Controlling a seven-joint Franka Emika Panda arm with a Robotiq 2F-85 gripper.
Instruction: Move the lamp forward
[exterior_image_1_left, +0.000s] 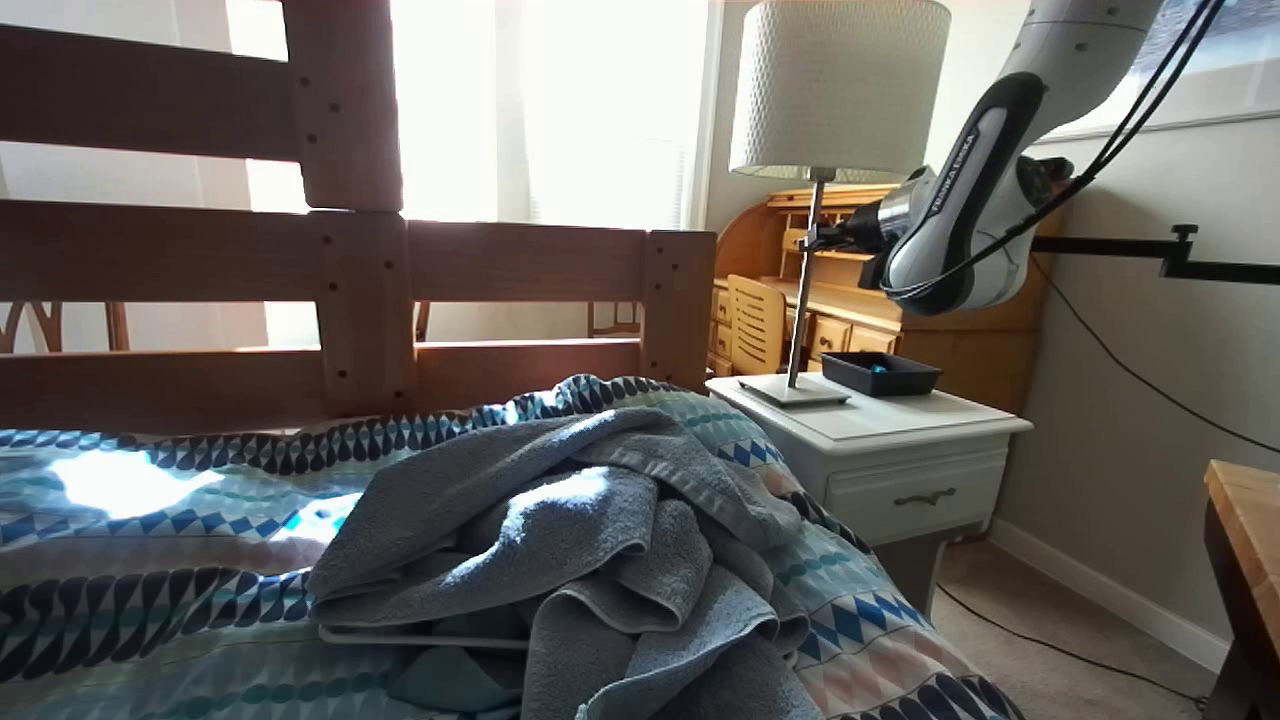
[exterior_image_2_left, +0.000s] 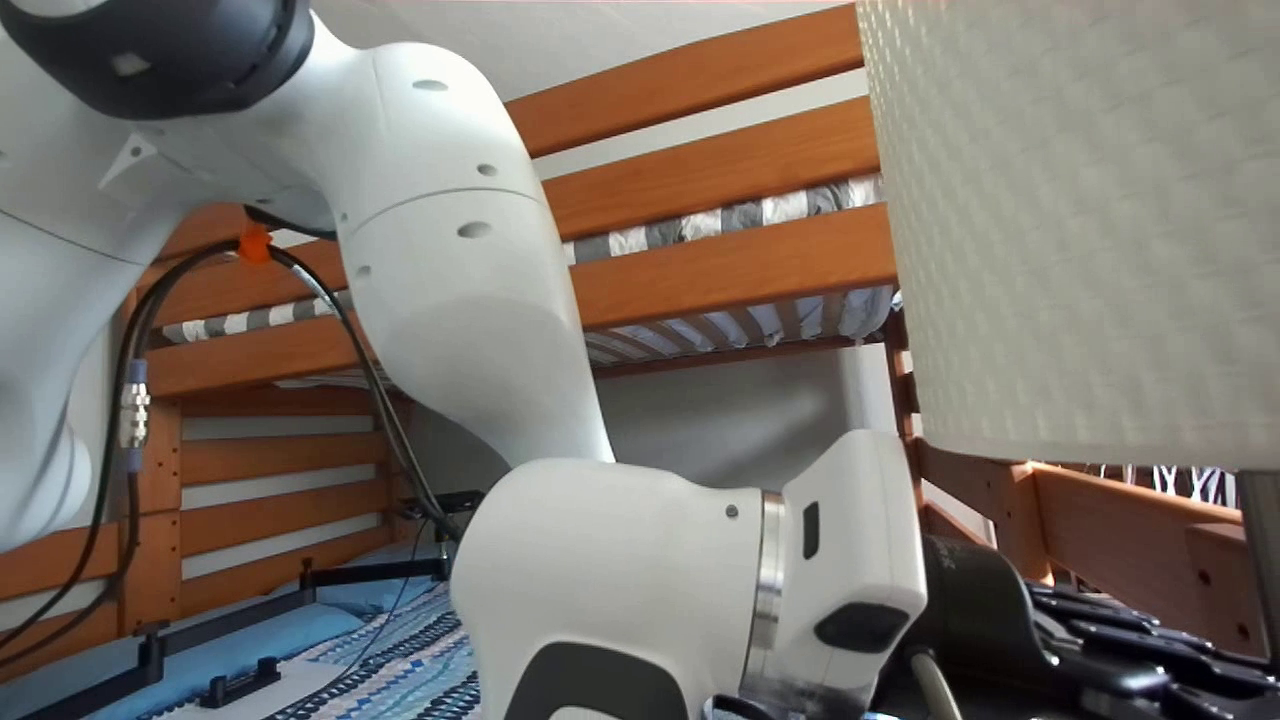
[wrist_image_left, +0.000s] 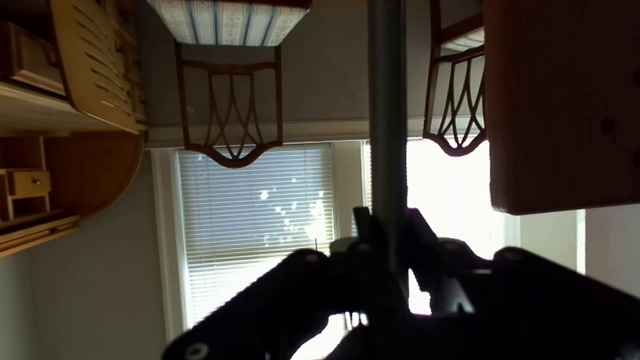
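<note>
The claw (wrist_image_left: 389, 222) is grasping the lamp (exterior_image_1_left: 838, 105) by its pole (exterior_image_1_left: 801, 315): the wrist view shows a fingertip (wrist_image_left: 421, 231) on either side, and the hold sits high on the bare pole, not far below the shade (exterior_image_1_left: 845, 80). The base (exterior_image_1_left: 815, 397) stands on the white table (exterior_image_1_left: 930, 413), near the back corner next to the bed (exterior_image_1_left: 530, 263), just in from the bedside edge and farther from the edge above the drawer (exterior_image_1_left: 870, 502).

Tipping looks the likeliest trouble. With the hold so high, a quick pull toward the drawer edge may bring the top forward while the base drags or catches. A drift sideways could take the base over the nearby bedside edge. The black tray (exterior_image_1_left: 905, 384) lies just beside the base on the side away from the bed, so a twist of the lamp might shove it along. The thin, smooth-looking pole may turn or slide in the claw if the base sticks. The shade overhangs the claw close to the arm (exterior_image_1_left: 965, 185), so a lean that way could bump the two together.

The lamp is tall: a big white drum shade, a little wider below, with a dimpled weave, over a slim metal pole. In an exterior view the pole leans slightly toward the arm; whether the base lies flat is unclear.
</note>
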